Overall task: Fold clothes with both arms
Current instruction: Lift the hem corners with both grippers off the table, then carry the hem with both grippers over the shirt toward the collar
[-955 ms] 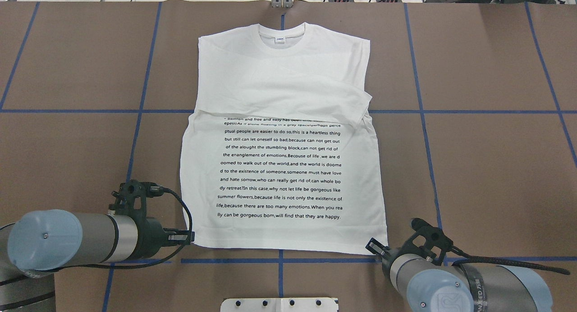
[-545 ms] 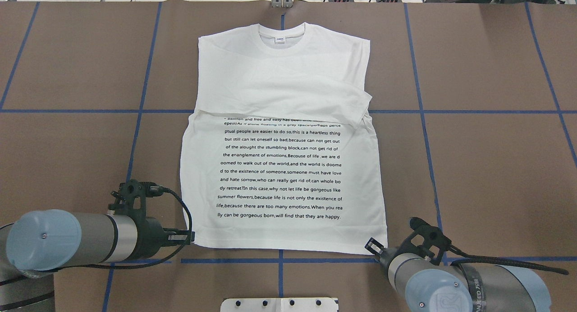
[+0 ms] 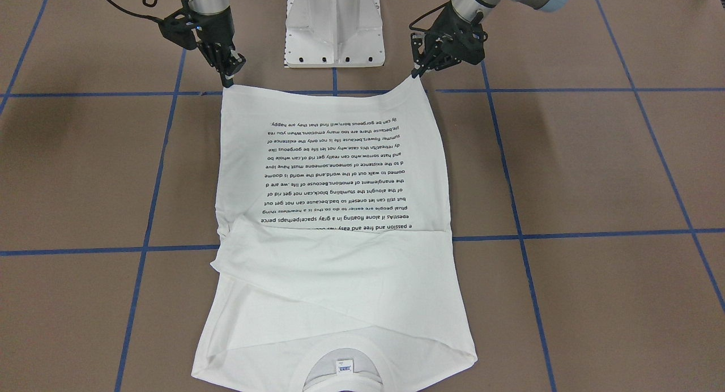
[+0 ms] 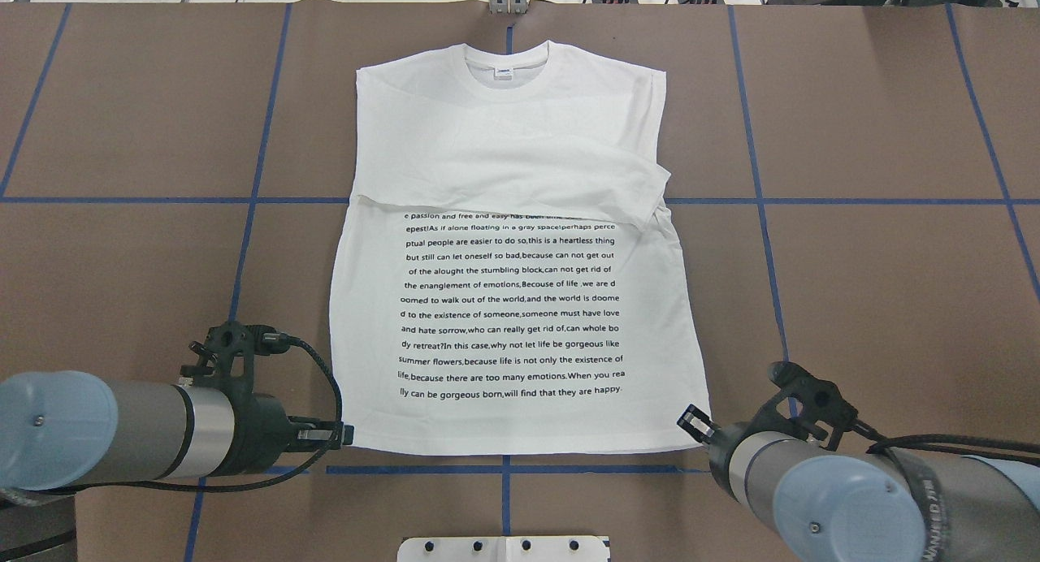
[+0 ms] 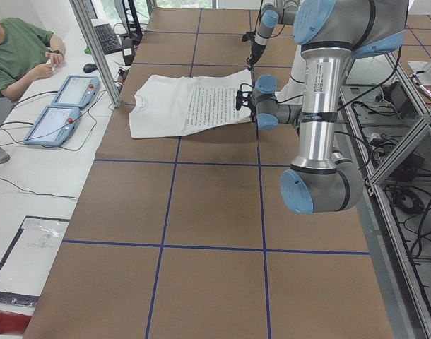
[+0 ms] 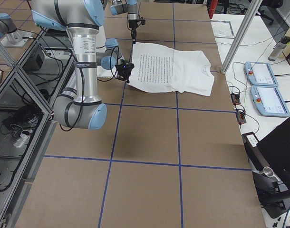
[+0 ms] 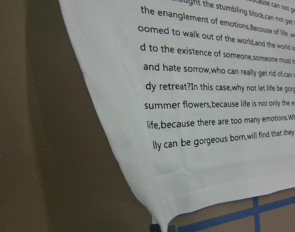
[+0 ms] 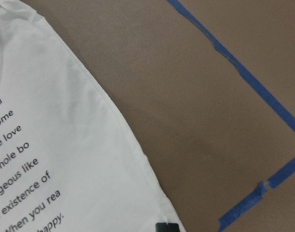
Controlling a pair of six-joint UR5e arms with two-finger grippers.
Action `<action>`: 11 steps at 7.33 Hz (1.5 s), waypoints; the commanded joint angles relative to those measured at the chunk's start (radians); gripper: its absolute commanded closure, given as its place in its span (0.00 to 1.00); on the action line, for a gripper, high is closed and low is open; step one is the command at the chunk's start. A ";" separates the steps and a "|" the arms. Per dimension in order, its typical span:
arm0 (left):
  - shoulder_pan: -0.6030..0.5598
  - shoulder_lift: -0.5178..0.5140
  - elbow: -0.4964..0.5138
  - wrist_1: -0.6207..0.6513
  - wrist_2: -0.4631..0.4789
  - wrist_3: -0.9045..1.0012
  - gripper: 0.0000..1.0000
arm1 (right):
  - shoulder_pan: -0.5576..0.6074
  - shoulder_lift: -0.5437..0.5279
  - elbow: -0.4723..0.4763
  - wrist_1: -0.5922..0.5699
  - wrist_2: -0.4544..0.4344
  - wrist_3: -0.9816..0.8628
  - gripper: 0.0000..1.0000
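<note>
Noted white T-shirt [image 4: 504,318] spread print side up on brown table [image 4: 877,302], centred between both arms. Found collar [image 4: 505,57] with neck label [image 4: 504,71] at far end, hem at near end just beyond blue tape line [image 4: 422,469]. Logged sleeve [image 4: 569,180] folded across chest, covering top row of black text block [image 4: 510,302].

Located left gripper [image 4: 345,436] at near-left hem corner, clamped on T-shirt. Saw in left wrist view cloth drawn to a pinched point at bottom edge, corner raised off table.

Located right gripper [image 4: 691,422] at near-right hem corner, likewise clenched on T-shirt. Saw black fingertip [image 8: 167,227] against cloth edge in right wrist view.

Checked from front-facing camera: both hem corners lifted slightly, remainder of cloth flat.

Recorded white pedestal base [image 3: 334,29] near hem, between arms. Spotted seated person [image 5: 18,49] beyond far end of table, beside two pendant tablets [image 5: 74,90].
</note>
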 commanded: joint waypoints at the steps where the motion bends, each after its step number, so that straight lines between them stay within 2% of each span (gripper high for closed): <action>1: -0.055 -0.019 -0.238 0.280 -0.147 0.010 1.00 | 0.010 0.007 0.278 -0.270 0.091 -0.021 1.00; 2: -0.146 -0.031 -0.284 0.356 -0.231 0.016 1.00 | 0.044 0.037 0.324 -0.315 0.144 -0.049 1.00; 4: -0.275 -0.069 -0.276 0.420 -0.251 0.089 1.00 | 0.139 0.102 0.306 -0.346 0.191 -0.147 1.00; 5: -0.335 -0.161 -0.234 0.508 -0.249 0.165 1.00 | 0.214 0.137 0.280 -0.348 0.198 -0.257 1.00; 6: -0.416 -0.338 -0.118 0.603 -0.249 0.209 1.00 | 0.346 0.180 0.222 -0.359 0.268 -0.360 1.00; 7: -0.448 -0.432 -0.023 0.642 -0.243 0.238 1.00 | 0.489 0.247 0.132 -0.360 0.366 -0.449 1.00; 8: -0.493 -0.459 0.051 0.635 -0.241 0.319 1.00 | 0.585 0.307 0.018 -0.353 0.396 -0.526 1.00; 10: -0.580 -0.583 0.253 0.629 -0.240 0.433 1.00 | 0.729 0.405 -0.155 -0.348 0.457 -0.662 1.00; 11: -0.615 -0.621 0.353 0.585 -0.238 0.476 1.00 | 0.771 0.494 -0.285 -0.333 0.458 -0.699 1.00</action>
